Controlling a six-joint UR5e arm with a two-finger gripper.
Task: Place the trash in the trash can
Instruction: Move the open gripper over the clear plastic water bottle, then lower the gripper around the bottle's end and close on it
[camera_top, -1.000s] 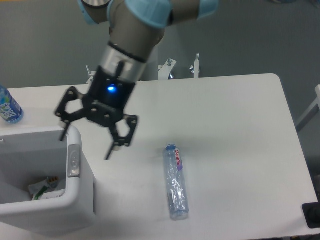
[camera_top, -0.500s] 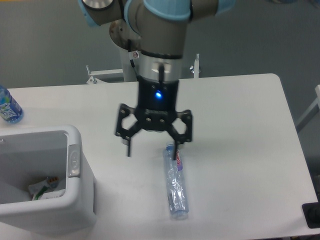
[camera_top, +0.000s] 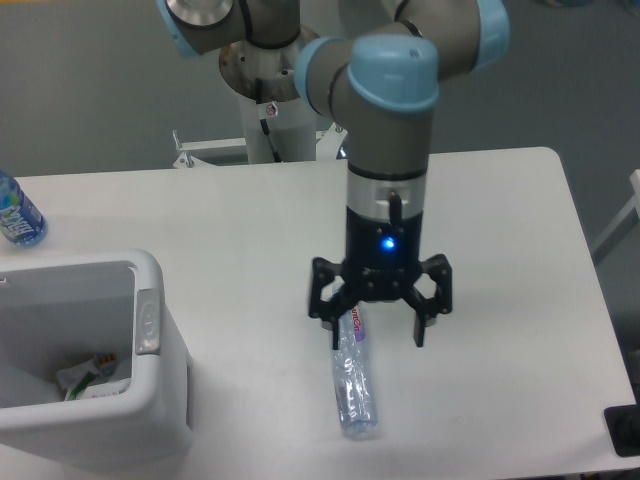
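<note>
Right now I have the gripper (camera_top: 378, 328) spread wide with nothing in it, its jaws hanging above the capped end of the slim bottle (camera_top: 355, 384) with the purple-pink label, which lies flat on the white table (camera_top: 500, 250) with its length running toward the near edge. The fingers (camera_top: 420, 325) point down at the tabletop, which is the pose I want for a top grasp on something lying on its side; the left finger sits over the label end while the right one hangs off to the side over bare table, so I judge the tool is not yet centred across the bottle's body. The trash can (camera_top: 150, 400) stands at the near left corner, well apart from the bottle, with its grey tab (camera_top: 147, 322) on the wall facing the arm. Inside it I can see something crumpled and whitish, most likely the wrapper (camera_top: 85, 378), so I take that item as already dealt with and the bottle as the remaining one. The blue-label bottle (camera_top: 15, 215) stands at the far left edge beyond the bin and I leave it alone. My next concern is lining up over the bottle's middle, since a thin round bottle could roll out of an off-centre pinch.
</note>
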